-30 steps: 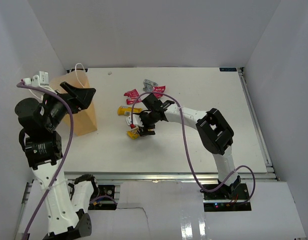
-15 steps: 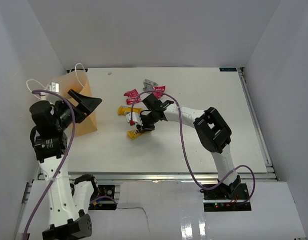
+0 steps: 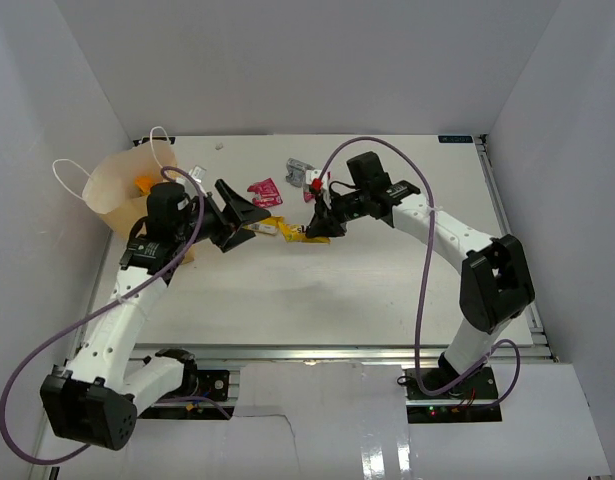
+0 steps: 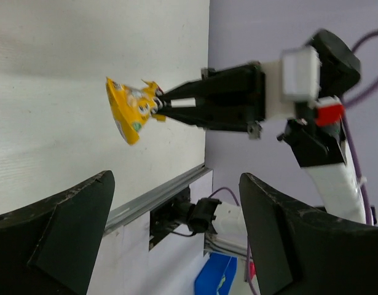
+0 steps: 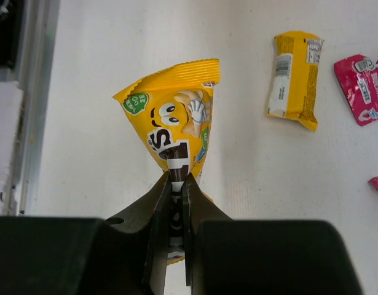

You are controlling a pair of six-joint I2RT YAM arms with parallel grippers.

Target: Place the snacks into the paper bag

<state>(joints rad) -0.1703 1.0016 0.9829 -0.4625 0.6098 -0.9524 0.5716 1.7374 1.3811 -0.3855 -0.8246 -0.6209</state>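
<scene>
Yellow packet (image 5: 176,117), glossy, crimped edge, hangs over the table (image 3: 387,290) pinched tight in your right gripper (image 5: 177,179), lower end hidden; your left gripper (image 3: 239,212) gapes empty near the paper bag (image 3: 117,190)

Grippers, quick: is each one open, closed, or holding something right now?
Left gripper: open, holding nothing.
Right gripper: closed, pinching the yellow M&M's packet around its middle.

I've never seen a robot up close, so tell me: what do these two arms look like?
The left arm and right arm are white tubes with black joints and black jaws. A purple cable runs along each. A small red block sits by the right wrist.
</scene>
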